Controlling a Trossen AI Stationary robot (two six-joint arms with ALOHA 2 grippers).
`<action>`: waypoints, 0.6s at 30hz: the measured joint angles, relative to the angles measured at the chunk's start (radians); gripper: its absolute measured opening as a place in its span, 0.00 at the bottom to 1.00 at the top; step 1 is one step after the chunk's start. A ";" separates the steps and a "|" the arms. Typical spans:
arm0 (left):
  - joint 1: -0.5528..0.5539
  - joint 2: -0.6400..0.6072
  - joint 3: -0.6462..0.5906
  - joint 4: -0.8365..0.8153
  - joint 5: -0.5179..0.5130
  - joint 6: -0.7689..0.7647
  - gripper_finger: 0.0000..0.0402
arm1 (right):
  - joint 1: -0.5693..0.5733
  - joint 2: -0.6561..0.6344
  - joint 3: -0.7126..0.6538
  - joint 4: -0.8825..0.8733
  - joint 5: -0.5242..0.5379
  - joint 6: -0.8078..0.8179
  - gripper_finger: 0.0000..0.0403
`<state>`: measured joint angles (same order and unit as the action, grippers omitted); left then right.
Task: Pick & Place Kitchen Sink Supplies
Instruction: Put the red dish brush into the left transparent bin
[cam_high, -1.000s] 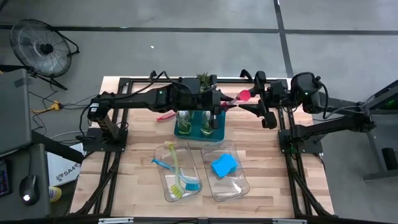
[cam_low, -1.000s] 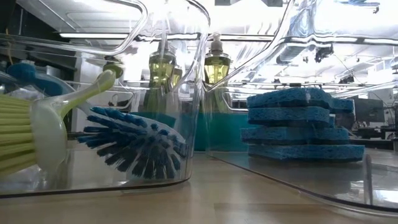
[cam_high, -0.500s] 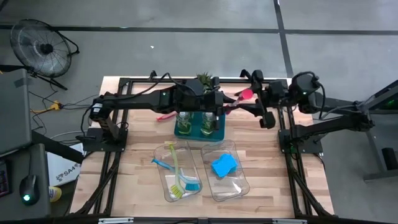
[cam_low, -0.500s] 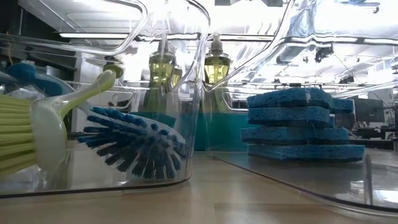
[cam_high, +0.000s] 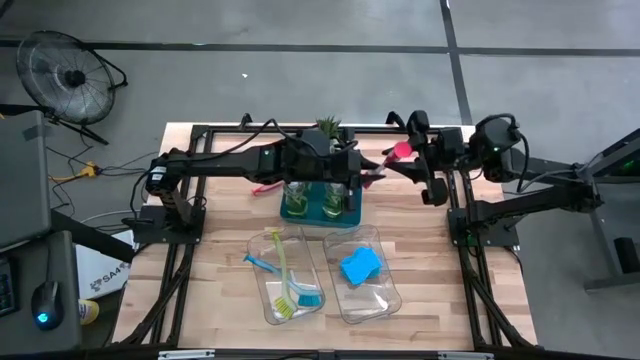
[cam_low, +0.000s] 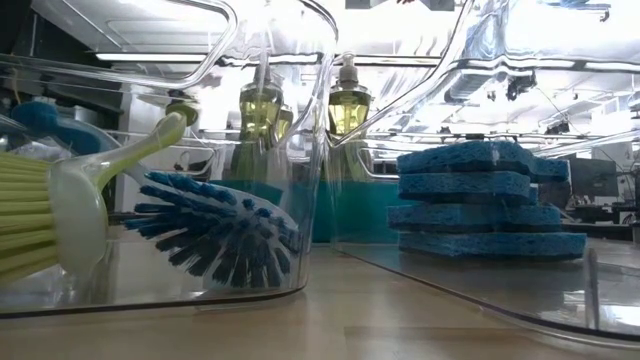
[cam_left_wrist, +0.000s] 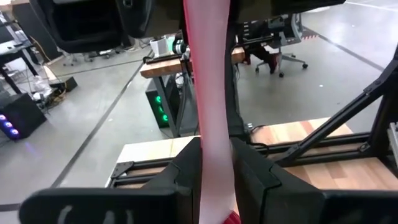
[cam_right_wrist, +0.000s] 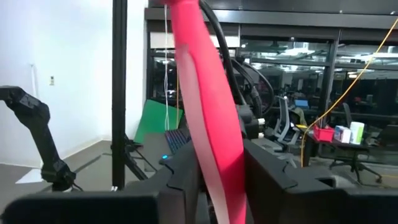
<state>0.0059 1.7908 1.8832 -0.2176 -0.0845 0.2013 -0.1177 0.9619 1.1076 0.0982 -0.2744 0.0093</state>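
Grey concrete floor surrounds the pale wooden table (cam_high: 420, 270), black floor fan (cam_high: 68, 72) beside it. Left gripper (cam_high: 362, 178) and right gripper (cam_high: 392, 170) both clamp the red-pink long-handled dish brush (cam_high: 398, 152) above the table's far edge. Since earlier, right jaws narrowed onto the handle.

Two dark robot arms reach toward each other above the far half of the table. The left arm stretches across from the left; its gripper (cam_high: 362, 180) has both fingers (cam_left_wrist: 186, 171) pressed shut against a thin handle. The right arm reaches in from the right, its gripper (cam_high: 392, 166) fingers (cam_right_wrist: 186, 168) hugging the same handle.
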 joint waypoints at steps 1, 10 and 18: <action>0.000 0.000 0.000 0.000 0.001 -0.004 0.14 | 0.000 0.000 0.000 -0.001 0.002 -0.005 0.23; -0.002 0.000 0.000 0.001 0.001 0.081 0.29 | 0.000 -0.001 0.000 -0.009 0.006 0.035 0.21; 0.001 -0.045 0.000 -0.039 0.004 0.225 0.49 | -0.008 -0.002 0.000 -0.074 0.048 0.063 0.21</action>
<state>0.0071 1.7462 1.8828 -0.2564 -0.0804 0.4262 -0.1259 0.9604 1.1076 0.0245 -0.2266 0.0720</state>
